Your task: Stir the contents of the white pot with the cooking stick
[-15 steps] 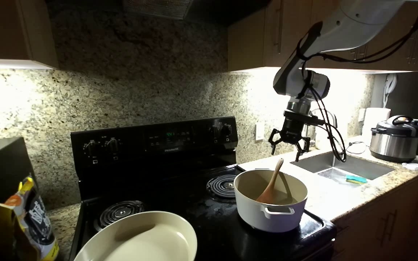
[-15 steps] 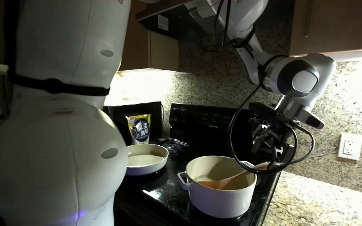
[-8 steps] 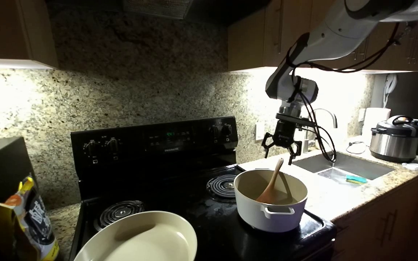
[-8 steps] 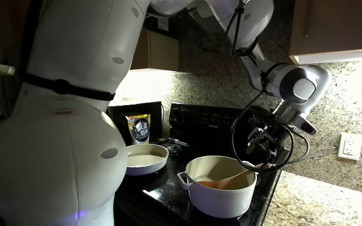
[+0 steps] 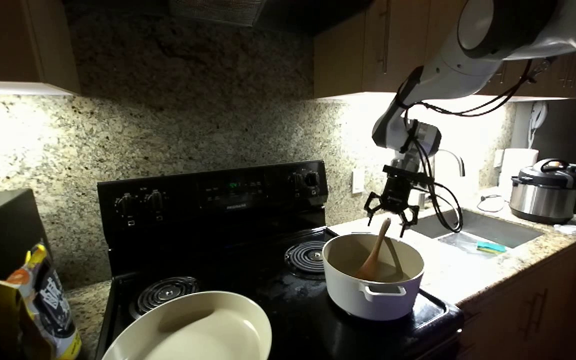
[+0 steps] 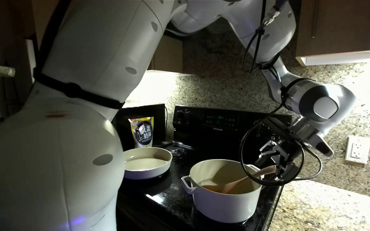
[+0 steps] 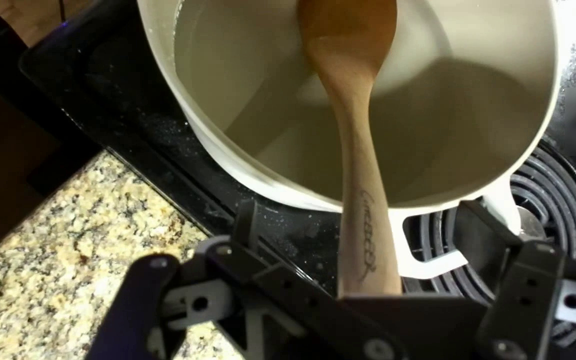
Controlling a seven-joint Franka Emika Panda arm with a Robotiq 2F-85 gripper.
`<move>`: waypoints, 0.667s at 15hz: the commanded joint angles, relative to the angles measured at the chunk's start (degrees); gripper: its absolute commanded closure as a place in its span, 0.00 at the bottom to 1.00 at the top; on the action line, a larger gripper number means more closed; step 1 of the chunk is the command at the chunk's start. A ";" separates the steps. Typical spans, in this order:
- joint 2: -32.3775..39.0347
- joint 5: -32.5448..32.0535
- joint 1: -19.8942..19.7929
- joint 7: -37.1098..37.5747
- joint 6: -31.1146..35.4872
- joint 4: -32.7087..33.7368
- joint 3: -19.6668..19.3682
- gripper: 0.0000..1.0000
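The white pot (image 5: 343, 295) stands on the stove's right side. In it leans the cooking stick (image 5: 377, 252), a wooden spoon whose handle rises over the rim. The wrist view shows the stick (image 7: 360, 165) running from its brown head in the pot towards my gripper (image 7: 364, 223). The contents (image 7: 273, 90) look like a pale liquid there. My gripper (image 5: 386, 229) is open just above the pot, fingers spread, with the handle's upper end appearing between the fingertips. No finger visibly touches it. The gripper's body hides the handle's end in the wrist view.
A wide shallow white pan (image 5: 228, 337) sits on the stove's left, with a snack bag (image 6: 144, 132) behind it. Rightward are the sink (image 5: 505, 225) and a steel cooker (image 5: 543, 202). My cable loop (image 6: 242, 154) hangs near the pot rim.
My gripper has shifted slightly and come down, bringing its fingertips level with the top of the stick's handle. It has stayed open. The pot and stick look unmoved.
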 commanded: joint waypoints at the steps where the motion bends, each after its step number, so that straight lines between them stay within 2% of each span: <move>1: 0.03 3.15 -2.83 0.52 -2.99 0.96 0.00 0.00; 6: 0.05 3.26 -4.26 0.48 -4.95 2.37 -0.30 0.00; 10: -0.54 7.16 -4.34 -1.53 -2.37 2.54 0.53 0.00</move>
